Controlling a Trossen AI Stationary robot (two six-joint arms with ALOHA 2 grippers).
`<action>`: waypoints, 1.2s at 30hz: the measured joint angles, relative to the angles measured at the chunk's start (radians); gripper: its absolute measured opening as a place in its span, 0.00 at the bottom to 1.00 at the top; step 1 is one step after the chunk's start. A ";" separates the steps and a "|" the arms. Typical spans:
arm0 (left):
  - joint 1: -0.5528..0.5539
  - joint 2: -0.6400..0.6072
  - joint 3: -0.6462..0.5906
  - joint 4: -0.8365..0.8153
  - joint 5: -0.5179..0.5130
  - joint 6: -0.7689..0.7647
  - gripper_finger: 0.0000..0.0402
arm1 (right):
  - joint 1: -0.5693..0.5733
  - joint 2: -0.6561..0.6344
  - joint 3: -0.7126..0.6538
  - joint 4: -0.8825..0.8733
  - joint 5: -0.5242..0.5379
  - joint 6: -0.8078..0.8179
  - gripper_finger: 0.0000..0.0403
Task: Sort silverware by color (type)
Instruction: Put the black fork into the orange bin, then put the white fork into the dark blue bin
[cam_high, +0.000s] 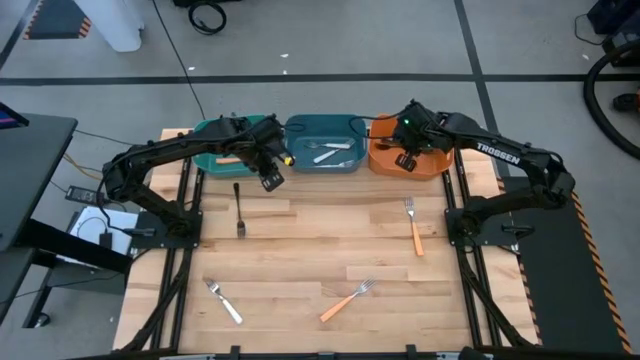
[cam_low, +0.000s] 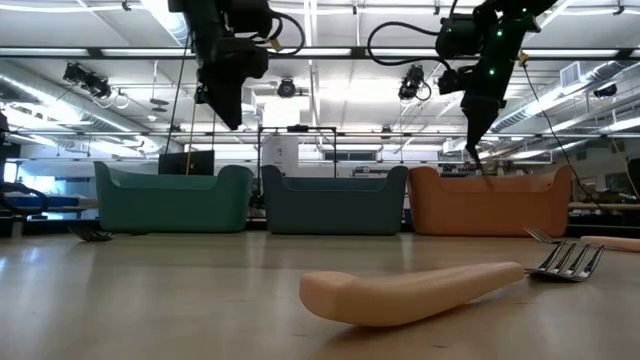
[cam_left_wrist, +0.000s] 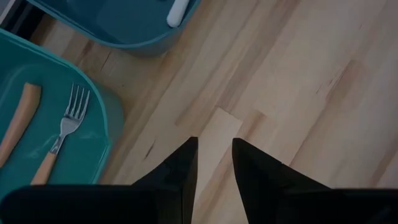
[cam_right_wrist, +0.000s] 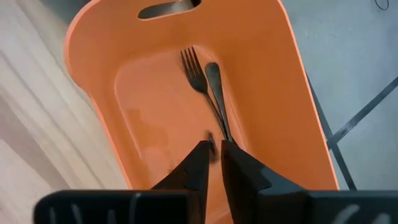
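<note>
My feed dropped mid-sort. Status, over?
Right end effector over orange bin, black forks inside. Left end effector open, empty, above table by green bin. Four forks left on table. Nothing blocking.

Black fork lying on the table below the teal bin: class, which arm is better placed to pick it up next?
Left. The left gripper hovers just beside the black fork, empty. The right gripper is across the table over the orange bin.
</note>
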 joint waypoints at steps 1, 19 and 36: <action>-0.001 0.000 0.000 -0.003 0.000 -0.008 0.27 | 0.000 0.000 0.000 0.000 0.000 0.003 0.14; -0.296 0.000 0.000 -0.254 0.001 -0.419 0.27 | 0.000 -0.001 0.000 0.001 0.042 0.061 0.25; -0.769 0.001 0.000 -0.406 0.018 -1.198 0.27 | 0.018 -0.006 0.000 -0.044 0.037 0.206 0.25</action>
